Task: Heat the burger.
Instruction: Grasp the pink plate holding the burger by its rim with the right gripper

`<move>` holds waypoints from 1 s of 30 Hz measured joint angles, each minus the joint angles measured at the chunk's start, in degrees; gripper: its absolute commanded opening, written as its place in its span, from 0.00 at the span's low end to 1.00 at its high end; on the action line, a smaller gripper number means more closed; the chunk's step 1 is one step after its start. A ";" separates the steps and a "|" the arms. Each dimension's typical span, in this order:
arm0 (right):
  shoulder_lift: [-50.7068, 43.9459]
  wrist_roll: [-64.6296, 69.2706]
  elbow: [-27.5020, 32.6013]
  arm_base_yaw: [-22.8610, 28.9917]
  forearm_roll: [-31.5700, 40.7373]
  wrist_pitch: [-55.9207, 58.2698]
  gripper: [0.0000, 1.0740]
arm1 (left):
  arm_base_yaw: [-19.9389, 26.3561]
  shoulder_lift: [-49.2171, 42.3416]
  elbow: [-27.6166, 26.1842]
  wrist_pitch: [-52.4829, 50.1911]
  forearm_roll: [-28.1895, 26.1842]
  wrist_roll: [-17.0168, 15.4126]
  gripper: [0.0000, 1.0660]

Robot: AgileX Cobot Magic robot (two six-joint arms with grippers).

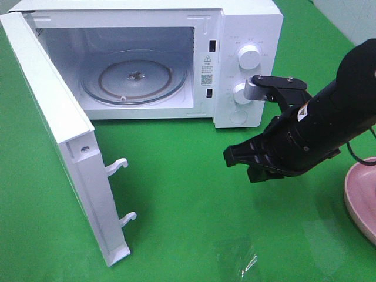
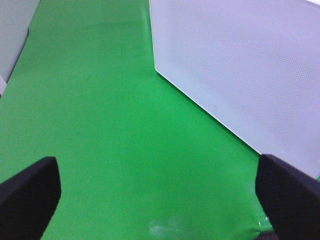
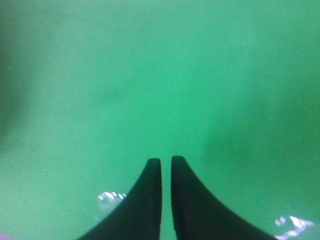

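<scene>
Green cloth [image 1: 188, 229] covers the whole table, and on it a white microwave [image 1: 247, 35] stands at the back with its door [image 1: 59, 141] swung wide open toward the left and the glass turntable [image 1: 134, 79] bare inside. You will not find the burger in any of the three views; where it is cannot be told from here. The only hint is the rim of a pink plate [image 1: 361, 197], cut off at the right edge of the high view, and the burger may well sit on it, out of frame. Your right gripper [image 1: 244, 161] hangs over the cloth in front of the microwave's control knobs, its black fingers [image 3: 150, 200] drawn almost together with only a thin slit between them and nothing in it. It points toward the left, so the plate lies behind it, back along its own arm. Your left gripper [image 2: 157, 165] shows only in its wrist view: spread wide, empty, high over bare cloth just beside the outer face of the open door. If the burger is on that plate, the right arm is far the nearer, and it would need to turn back to the right and spread its fingers before reaching. A round burger offers no preferred axis.
</scene>
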 measured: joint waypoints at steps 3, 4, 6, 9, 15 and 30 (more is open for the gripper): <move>0.00 0.00 -1.49 -0.34 -4.70 6.19 0.09 | 0.00 0.00 0.00 0.00 0.00 0.00 0.92; 0.00 0.11 -2.64 -0.34 -8.65 11.17 0.10 | 0.00 0.00 0.00 0.00 0.00 0.00 0.92; 0.00 0.11 -3.50 -0.74 -10.71 15.41 0.11 | 0.00 0.00 0.00 0.00 0.00 0.00 0.92; 0.00 0.17 -4.24 -1.66 -11.75 19.08 0.12 | 0.00 0.00 0.00 0.00 0.00 0.00 0.92; -1.72 0.17 -4.58 -5.04 -14.44 26.30 0.15 | 0.00 0.00 0.00 0.00 0.00 0.00 0.92; -12.83 0.00 -3.95 -14.95 -19.54 32.77 0.53 | 0.00 0.00 0.00 0.00 0.00 0.00 0.92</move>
